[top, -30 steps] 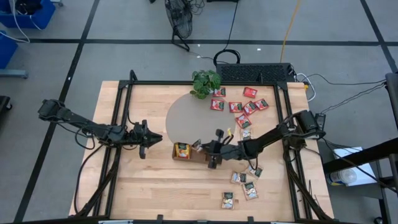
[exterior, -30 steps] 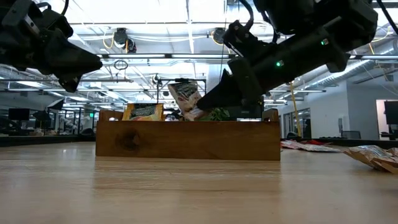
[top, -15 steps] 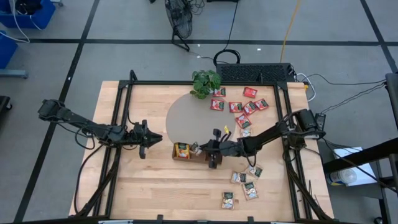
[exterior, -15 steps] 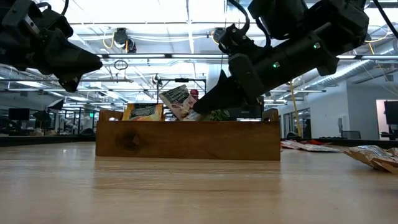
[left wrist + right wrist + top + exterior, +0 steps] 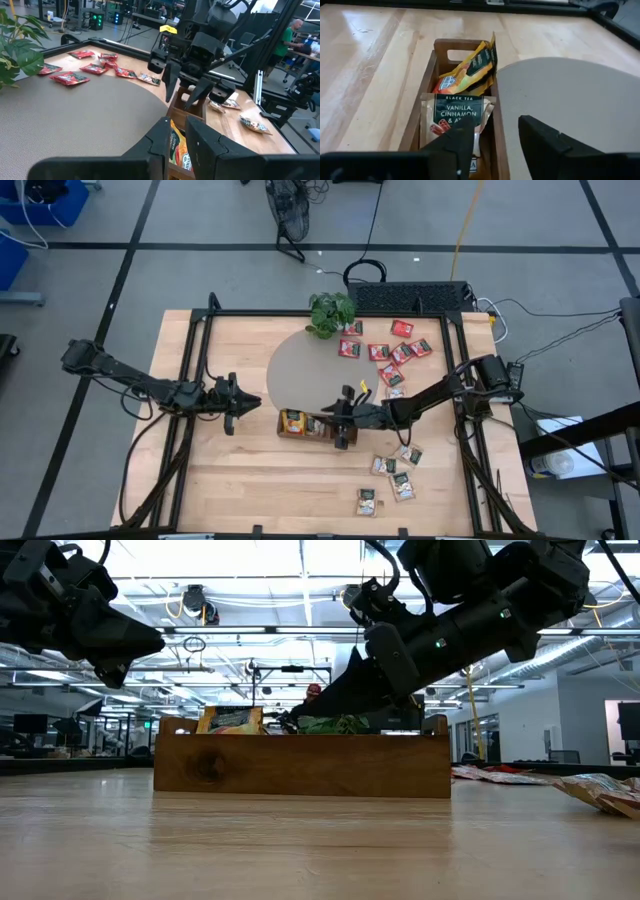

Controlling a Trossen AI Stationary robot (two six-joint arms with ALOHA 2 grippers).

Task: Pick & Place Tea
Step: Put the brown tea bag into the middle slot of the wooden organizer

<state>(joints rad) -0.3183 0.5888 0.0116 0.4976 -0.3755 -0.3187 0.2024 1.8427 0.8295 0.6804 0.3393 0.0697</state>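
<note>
Progress check: two packets are in the wooden tray [image 5: 420, 120] so far, an orange-yellow tea packet [image 5: 468, 70] at the far end and the beige vanilla cinnamon black tea packet [image 5: 456, 117] right in front of my right jaws [image 5: 492, 137]. Those jaws are parted over the tray with nothing between them. A second ago that beige packet was pinched in them, tilted above the tray rim; now it's dropped inside and the fingers have spread. My left jaws [image 5: 243, 401] hover beside the tray's other end, nearly closed, holding nothing I can see. Plenty left though: the red packets [image 5: 384, 351] near the potted plant [image 5: 331, 311] and the beige packets [image 5: 392, 475] along the bench [image 5: 230, 490] near edge.
</note>
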